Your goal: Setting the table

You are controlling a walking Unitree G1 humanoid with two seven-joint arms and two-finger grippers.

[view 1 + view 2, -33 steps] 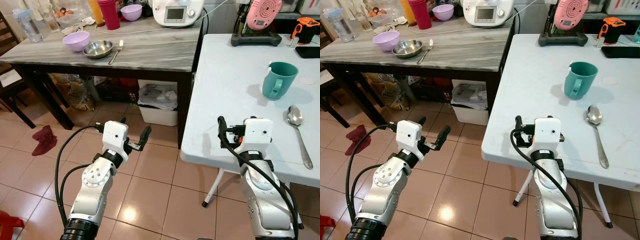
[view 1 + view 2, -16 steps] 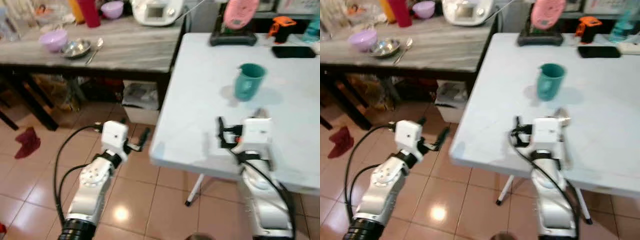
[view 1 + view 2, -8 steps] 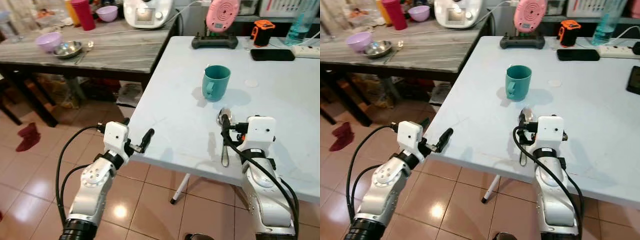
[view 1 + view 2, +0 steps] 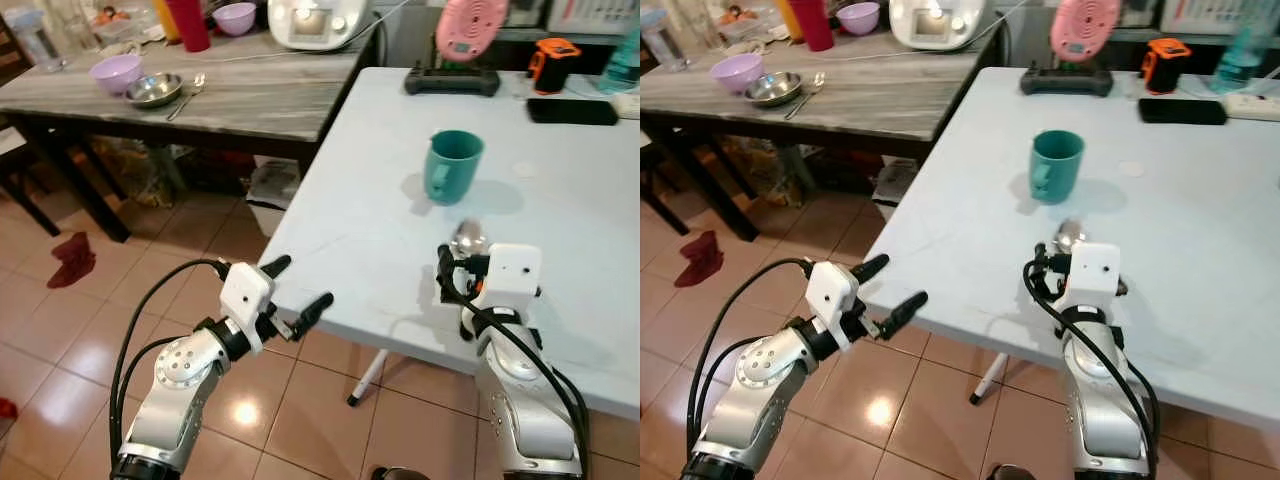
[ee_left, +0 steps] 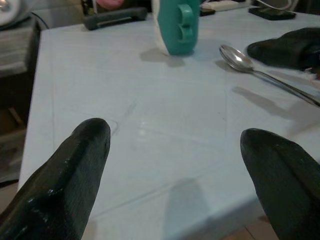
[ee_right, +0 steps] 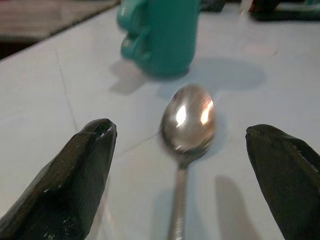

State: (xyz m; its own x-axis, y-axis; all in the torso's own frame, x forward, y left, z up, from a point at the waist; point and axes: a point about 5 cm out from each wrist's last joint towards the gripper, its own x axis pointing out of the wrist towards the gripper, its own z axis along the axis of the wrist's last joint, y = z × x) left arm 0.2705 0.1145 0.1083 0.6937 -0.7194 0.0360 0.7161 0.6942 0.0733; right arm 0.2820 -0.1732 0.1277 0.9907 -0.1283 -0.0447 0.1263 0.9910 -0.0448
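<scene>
A teal mug (image 4: 452, 165) stands upright on the white table (image 4: 350, 230), its handle toward me. Just in front of it a metal spoon (image 4: 467, 238) lies with its bowl toward the mug. My right gripper (image 4: 467, 262) hovers low over the spoon's handle. In the right wrist view it is open (image 6: 180, 134), with a finger on either side of the spoon (image 6: 189, 117). My left gripper (image 4: 300, 282) is open at the table's near left edge, holding nothing. The left wrist view looks across the tabletop at the mug (image 5: 175, 26) and the spoon (image 5: 240, 57).
A dark side table (image 4: 260, 110) at the left carries a purple bowl (image 4: 117, 72), a steel bowl (image 4: 153, 90), a fork (image 4: 185, 95) and a white appliance (image 4: 318, 20). A pink device (image 4: 470, 30) and a black phone (image 4: 570, 110) sit at the white table's far end. A red cloth (image 4: 72, 262) lies on the tiled floor.
The view has swung from the side table to the white table, which is now closer. My right gripper now stands over the spoon, and my left gripper has reached the table's edge.
</scene>
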